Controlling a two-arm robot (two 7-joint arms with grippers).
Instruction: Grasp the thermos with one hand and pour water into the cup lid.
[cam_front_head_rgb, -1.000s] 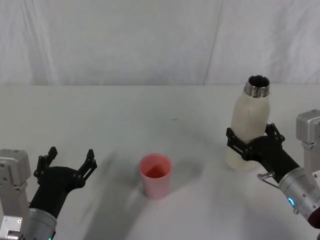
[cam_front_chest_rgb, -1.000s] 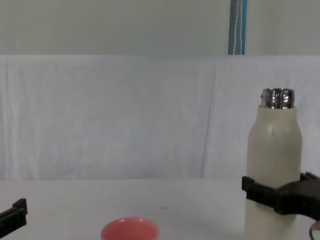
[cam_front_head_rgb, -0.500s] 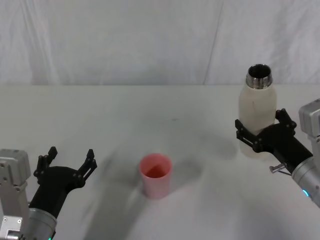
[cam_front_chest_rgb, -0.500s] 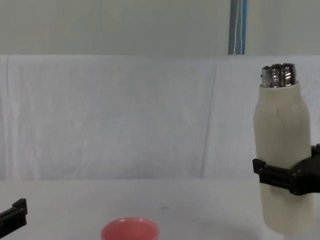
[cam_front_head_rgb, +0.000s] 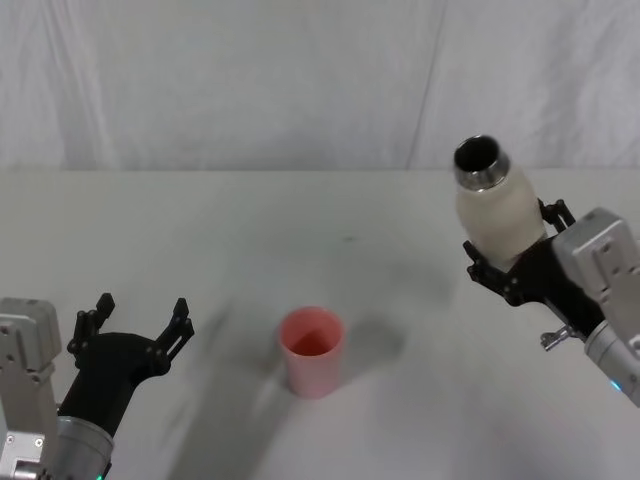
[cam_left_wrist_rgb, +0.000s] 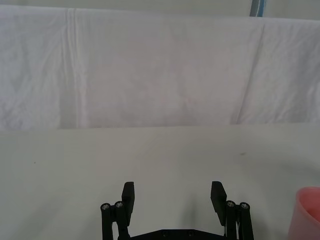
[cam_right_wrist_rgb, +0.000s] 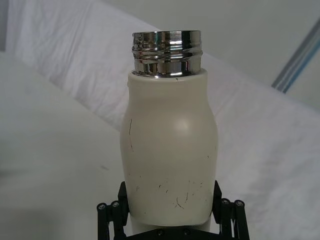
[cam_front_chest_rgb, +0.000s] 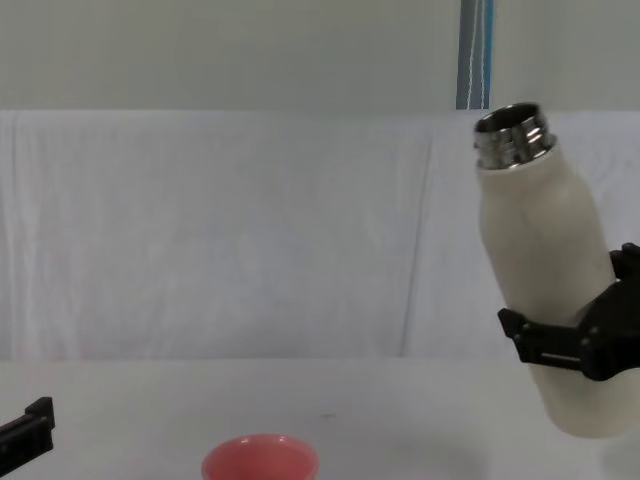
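Observation:
The cream-white thermos (cam_front_head_rgb: 497, 205) with its steel neck hangs above the table at the right, tilted with its open mouth leaning left toward the middle. My right gripper (cam_front_head_rgb: 515, 262) is shut on its lower body. In the chest view the thermos (cam_front_chest_rgb: 540, 270) leans left, clear of the table, and in the right wrist view the thermos (cam_right_wrist_rgb: 170, 160) sits between the black fingers (cam_right_wrist_rgb: 112, 212). The salmon-pink cup lid (cam_front_head_rgb: 311, 350) stands upright on the table near the centre, left of the thermos and lower. My left gripper (cam_front_head_rgb: 135, 325) is open, low at the left, holding nothing.
A white cloth hangs as a backdrop behind the table. In the left wrist view the cup lid's rim (cam_left_wrist_rgb: 306, 212) shows at the edge, beyond the open fingers. A blue-striped pole (cam_front_chest_rgb: 476, 55) stands behind the backdrop.
The right gripper has lifted the thermos off the table and tilted its mouth to the left, toward the cup lid. The left arm and the cup lid have not moved.

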